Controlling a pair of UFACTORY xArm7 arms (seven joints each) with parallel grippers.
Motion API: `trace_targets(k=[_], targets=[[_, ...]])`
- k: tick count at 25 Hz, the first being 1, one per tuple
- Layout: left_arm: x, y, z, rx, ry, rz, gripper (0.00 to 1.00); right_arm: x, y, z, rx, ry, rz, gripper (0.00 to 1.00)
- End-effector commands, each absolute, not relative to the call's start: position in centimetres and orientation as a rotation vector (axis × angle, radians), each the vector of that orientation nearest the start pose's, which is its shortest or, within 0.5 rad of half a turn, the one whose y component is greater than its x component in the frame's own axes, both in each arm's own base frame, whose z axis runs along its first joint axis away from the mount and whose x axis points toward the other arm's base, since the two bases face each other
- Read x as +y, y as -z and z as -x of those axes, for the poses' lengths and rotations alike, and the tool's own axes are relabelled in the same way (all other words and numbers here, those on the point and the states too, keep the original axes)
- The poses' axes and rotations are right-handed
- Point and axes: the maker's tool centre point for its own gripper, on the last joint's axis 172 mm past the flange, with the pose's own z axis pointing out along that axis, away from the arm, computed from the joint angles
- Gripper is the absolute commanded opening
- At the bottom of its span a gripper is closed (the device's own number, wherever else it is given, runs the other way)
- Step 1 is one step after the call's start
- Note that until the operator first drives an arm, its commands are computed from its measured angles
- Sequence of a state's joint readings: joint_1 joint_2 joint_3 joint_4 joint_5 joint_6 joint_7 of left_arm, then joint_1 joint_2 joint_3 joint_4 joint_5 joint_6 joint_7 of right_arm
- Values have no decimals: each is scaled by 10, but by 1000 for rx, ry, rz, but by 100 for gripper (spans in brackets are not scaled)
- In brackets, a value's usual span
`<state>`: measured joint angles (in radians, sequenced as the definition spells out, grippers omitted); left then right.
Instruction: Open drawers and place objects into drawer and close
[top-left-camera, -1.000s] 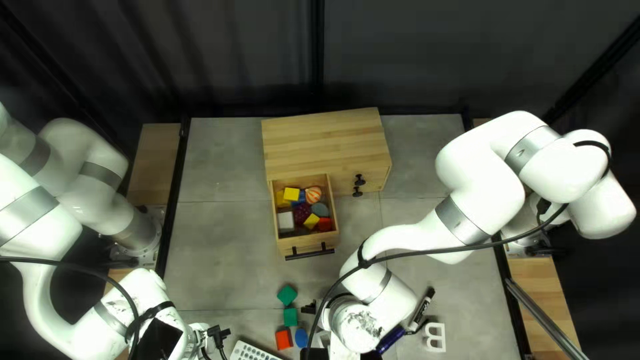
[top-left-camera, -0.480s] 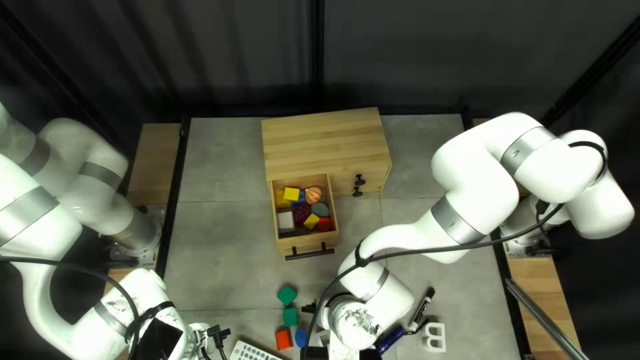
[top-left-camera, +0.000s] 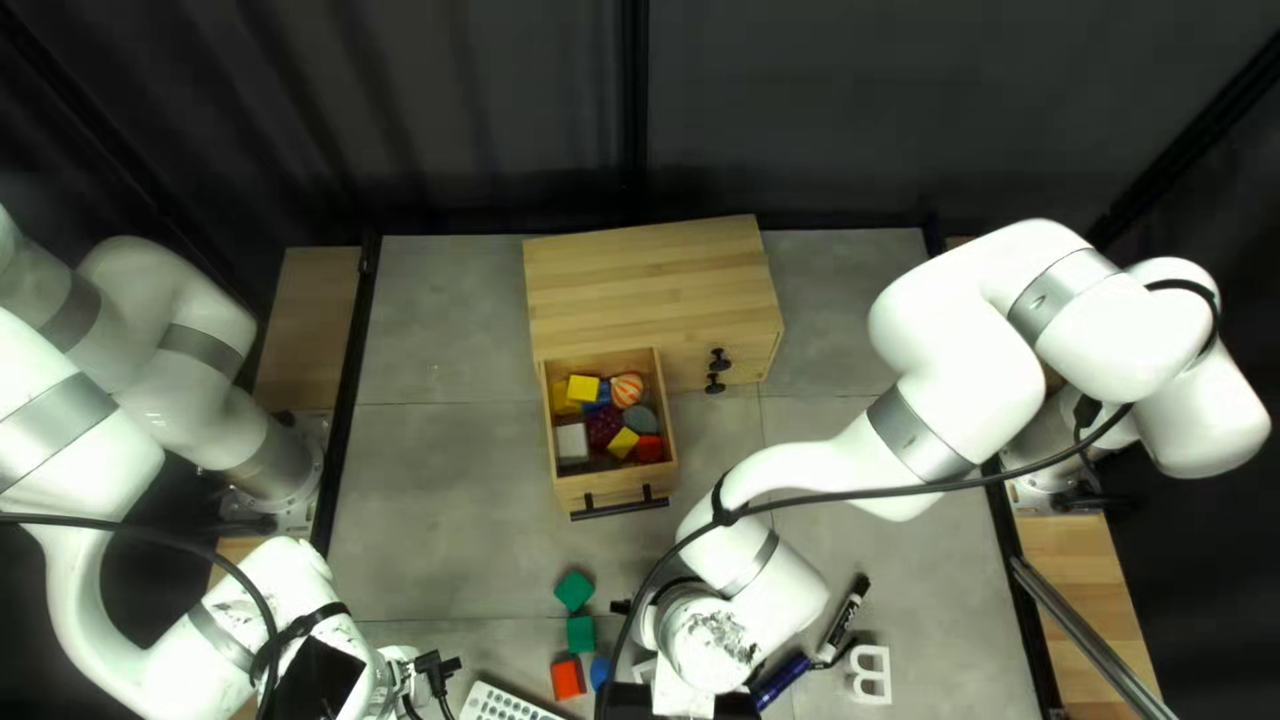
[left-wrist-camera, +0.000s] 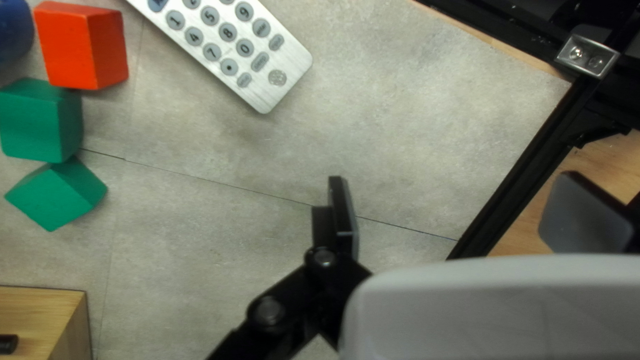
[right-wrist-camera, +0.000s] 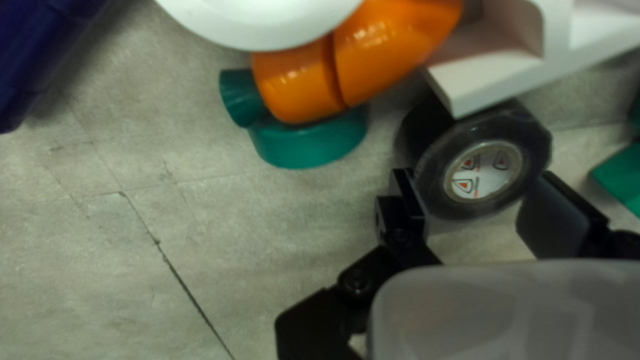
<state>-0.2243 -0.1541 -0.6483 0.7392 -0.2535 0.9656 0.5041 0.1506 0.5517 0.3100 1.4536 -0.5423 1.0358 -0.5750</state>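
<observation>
In the top left view, the wooden cabinet (top-left-camera: 654,274) has its left drawer (top-left-camera: 622,495) pulled out, holding several blocks and a striped ball (top-left-camera: 627,390). My left gripper (top-left-camera: 434,670) is over the near left table; in the left wrist view this gripper (left-wrist-camera: 463,213) is open and holds nothing. Of my right gripper (top-left-camera: 620,607), only a small black part shows from above, beside the green blocks (top-left-camera: 575,590). The right wrist view shows that gripper (right-wrist-camera: 483,210) partly closed on a black tape roll (right-wrist-camera: 483,170), with a finger against each side.
Ahead of my left gripper lie a remote (left-wrist-camera: 230,50), a red block (left-wrist-camera: 83,47) and two green blocks (left-wrist-camera: 41,123). Near the tape are an orange-and-green toy (right-wrist-camera: 300,83) and a white piece (right-wrist-camera: 500,73). A marker (top-left-camera: 843,618) and white letter (top-left-camera: 870,676) lie right of my right arm.
My right arm's wrist has shifted slightly toward the left of the top left view, covering more of the blue disc and the small black part. The left arm and drawer have stayed put.
</observation>
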Motion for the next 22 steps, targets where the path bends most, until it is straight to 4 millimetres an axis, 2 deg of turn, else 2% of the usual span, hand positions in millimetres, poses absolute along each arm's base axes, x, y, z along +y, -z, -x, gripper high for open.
trace_targets(k=[1,4,8,10,12,16,19,20,21,22], targets=[[-309,-126,-221,1836,-183,2652,100,138,-140,-562,-1799,-143,2942,3],[-309,-126,-221,1836,-183,2652,100,126,-178,-562,-1651,-98,3054,3],[-309,-126,-221,1836,-183,2652,100,109,-203,-558,-1506,-51,3159,3],[-309,-126,-221,1836,-183,2652,100,98,-207,-556,-1452,-40,3200,3],[-309,-126,-221,1836,-183,2652,100,75,-210,-554,-1369,-9,3251,2],[-309,-126,-221,1836,-183,2652,100,22,-201,-559,-1107,29,3355,2],[-309,-126,-221,1836,-183,2652,100,3,-202,-569,-956,70,3397,2],[-309,-126,-221,1836,-183,2652,100,1,-203,-572,-925,90,3404,27],[-309,-126,-221,1836,-183,2652,100,3,-207,-575,-909,106,3411,83],[-309,-126,-221,1836,-183,2652,100,4,-208,-576,-902,114,3416,100]])
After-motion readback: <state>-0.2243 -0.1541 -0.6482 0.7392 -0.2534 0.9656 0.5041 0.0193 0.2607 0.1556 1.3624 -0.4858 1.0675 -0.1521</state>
